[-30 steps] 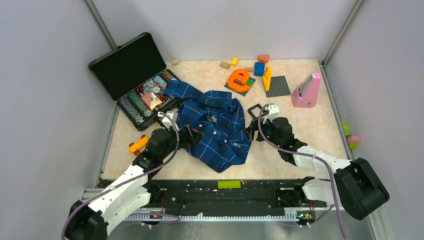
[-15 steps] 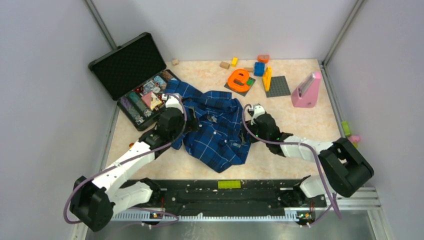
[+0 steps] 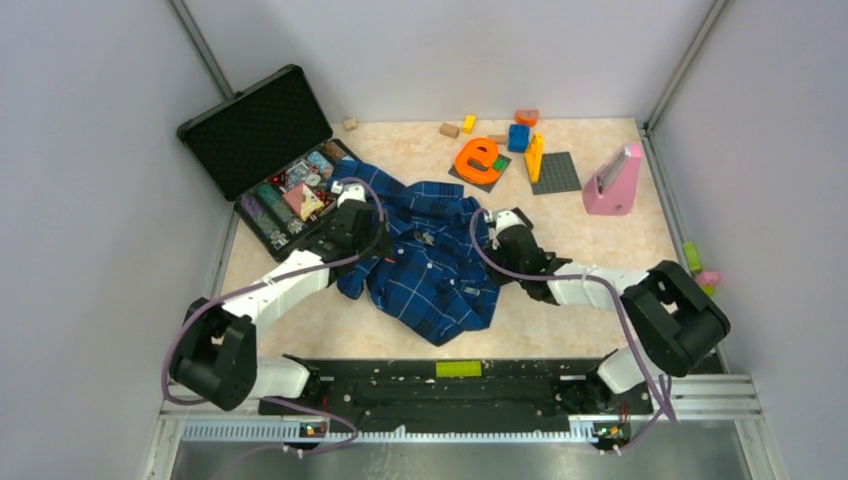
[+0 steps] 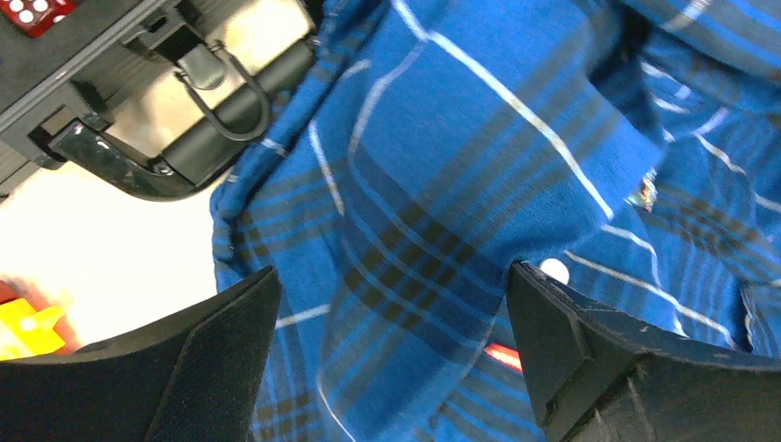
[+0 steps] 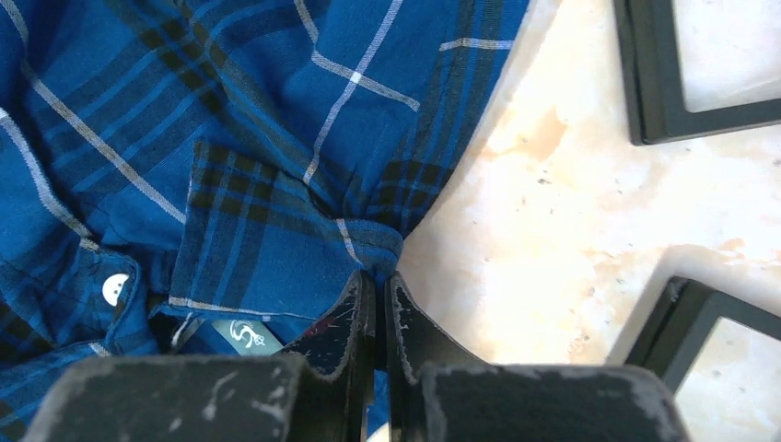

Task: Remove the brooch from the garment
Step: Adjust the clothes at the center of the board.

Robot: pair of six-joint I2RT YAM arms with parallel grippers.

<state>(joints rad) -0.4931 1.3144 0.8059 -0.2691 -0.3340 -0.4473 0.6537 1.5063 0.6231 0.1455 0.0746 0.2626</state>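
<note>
Right fingers (image 5: pixel 345 322) pinch the garment (image 5: pixel 276 138) edge, left fingers (image 4: pixel 230 350) spread wide

The left gripper (image 4: pixel 391 276) is reaching farther out, moving from the near-left hem of the garment (image 3: pixel 440 270) up to its sleeve beside the black case (image 3: pixel 255 125), its jaws wide open. The right gripper (image 5: pixel 378 281) is sliding left onto the garment's right edge and pinching closed on a gathered fold there.
</note>
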